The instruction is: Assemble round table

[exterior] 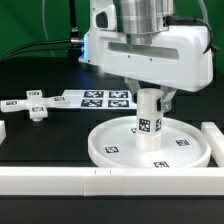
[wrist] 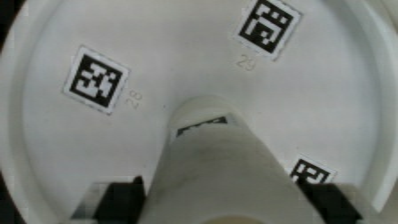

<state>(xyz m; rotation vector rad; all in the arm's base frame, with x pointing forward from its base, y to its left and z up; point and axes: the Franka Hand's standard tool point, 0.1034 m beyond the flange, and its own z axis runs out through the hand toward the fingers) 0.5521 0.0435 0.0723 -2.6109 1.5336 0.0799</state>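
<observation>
Fingers (wrist: 121, 198) are clenched on the leg (exterior: 149, 122), upright at the hub of the disc (exterior: 105, 143), toward six o'clock on the bench (exterior: 40, 140). Best kept plumb, twisting gently without forcing.

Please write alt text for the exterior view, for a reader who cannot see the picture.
A robot gripper is closed on a short white leg standing upright at the middle of a large round white disc. A flat marker board lies behind on the black table, and white border bars lie in front.
</observation>
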